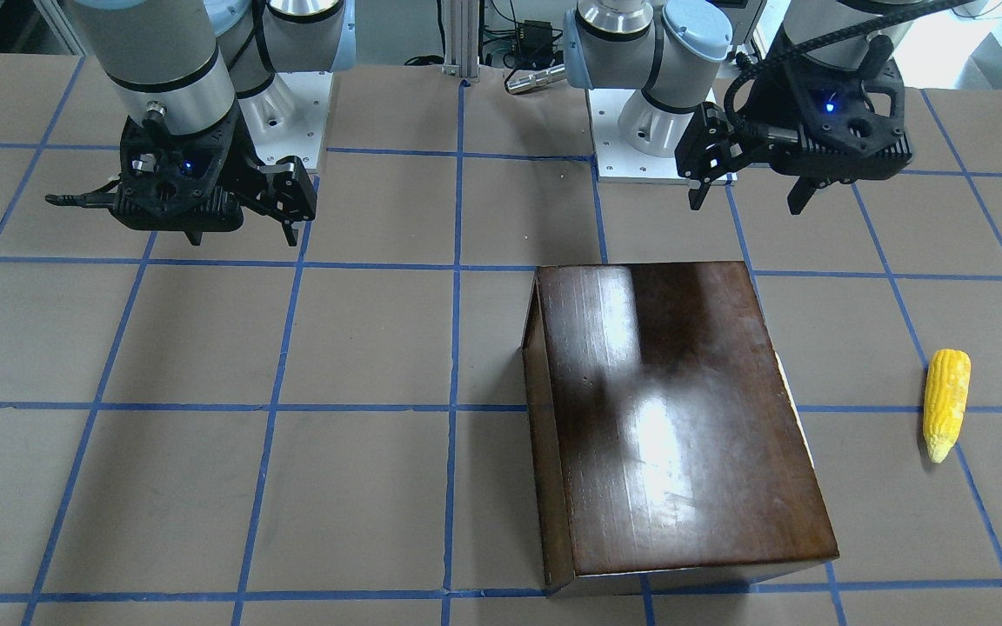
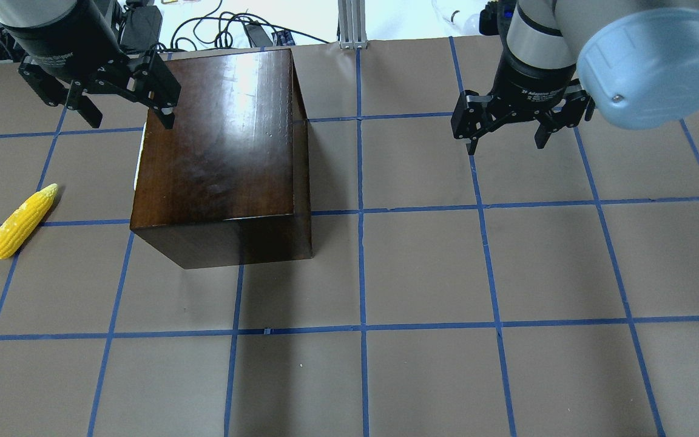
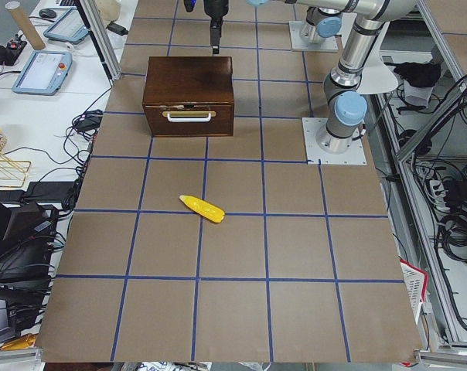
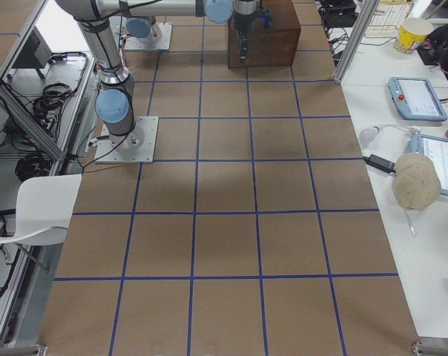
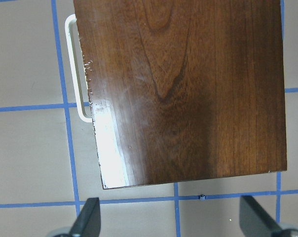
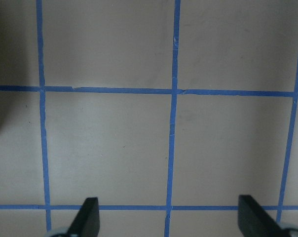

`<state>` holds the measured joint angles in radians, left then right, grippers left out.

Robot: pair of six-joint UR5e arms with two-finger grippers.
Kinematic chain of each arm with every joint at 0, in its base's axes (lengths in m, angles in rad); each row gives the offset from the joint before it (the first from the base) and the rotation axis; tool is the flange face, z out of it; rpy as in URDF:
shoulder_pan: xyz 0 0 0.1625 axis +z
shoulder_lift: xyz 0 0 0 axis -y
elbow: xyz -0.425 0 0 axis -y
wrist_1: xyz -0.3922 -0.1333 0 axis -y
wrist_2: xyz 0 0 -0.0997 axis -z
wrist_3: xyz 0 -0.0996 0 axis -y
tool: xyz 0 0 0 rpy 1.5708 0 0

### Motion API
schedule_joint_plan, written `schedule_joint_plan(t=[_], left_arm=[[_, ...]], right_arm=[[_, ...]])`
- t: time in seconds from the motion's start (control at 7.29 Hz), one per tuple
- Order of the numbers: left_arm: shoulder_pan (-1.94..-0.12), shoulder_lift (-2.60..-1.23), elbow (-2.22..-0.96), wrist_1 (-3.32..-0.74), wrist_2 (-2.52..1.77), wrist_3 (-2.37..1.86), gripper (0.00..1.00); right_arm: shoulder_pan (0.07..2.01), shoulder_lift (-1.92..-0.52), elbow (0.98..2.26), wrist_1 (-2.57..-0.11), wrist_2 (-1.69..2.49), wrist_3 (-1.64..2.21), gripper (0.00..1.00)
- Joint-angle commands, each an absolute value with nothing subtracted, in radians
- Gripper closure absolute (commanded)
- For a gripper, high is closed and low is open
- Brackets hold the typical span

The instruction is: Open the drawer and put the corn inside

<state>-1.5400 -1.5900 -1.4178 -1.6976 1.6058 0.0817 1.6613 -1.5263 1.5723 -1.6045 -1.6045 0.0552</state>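
Observation:
The glossy dark-brown box (image 2: pixel 222 152) stands left of the table's middle; it also shows in the front view (image 1: pixel 675 417). Its drawer (image 3: pixel 189 116) is shut, and the front panel with a pale handle (image 5: pixel 72 69) faces the robot's left. The yellow corn (image 2: pixel 20 221) lies flat on the table beyond that front, apart from the box, and also shows in the front view (image 1: pixel 946 416). My left gripper (image 2: pixel 126 115) is open and empty, hovering over the box's near-left top corner. My right gripper (image 2: pixel 505 141) is open and empty above bare table, well right of the box.
The table (image 2: pixel 422 273) is covered in brown paper with a blue tape grid. The arm bases (image 1: pixel 640 130) sit on white plates at the robot's side. Cables and an aluminium post (image 2: pixel 352 24) line the far edge.

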Motion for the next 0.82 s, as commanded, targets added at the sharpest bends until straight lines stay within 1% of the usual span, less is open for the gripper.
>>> schedule_joint_plan(t=[0.0, 0.69], left_arm=[[-1.540, -1.589, -1.419, -1.698, 1.611, 0.083, 0.00], [-1.540, -1.600, -1.417, -1.697, 1.605, 0.081, 0.00]], right_arm=[[1.661, -1.526, 1.572, -1.605, -1.605, 0.055, 0.00], [1.661, -1.526, 1.572, -1.605, -1.605, 0.055, 0.00]])
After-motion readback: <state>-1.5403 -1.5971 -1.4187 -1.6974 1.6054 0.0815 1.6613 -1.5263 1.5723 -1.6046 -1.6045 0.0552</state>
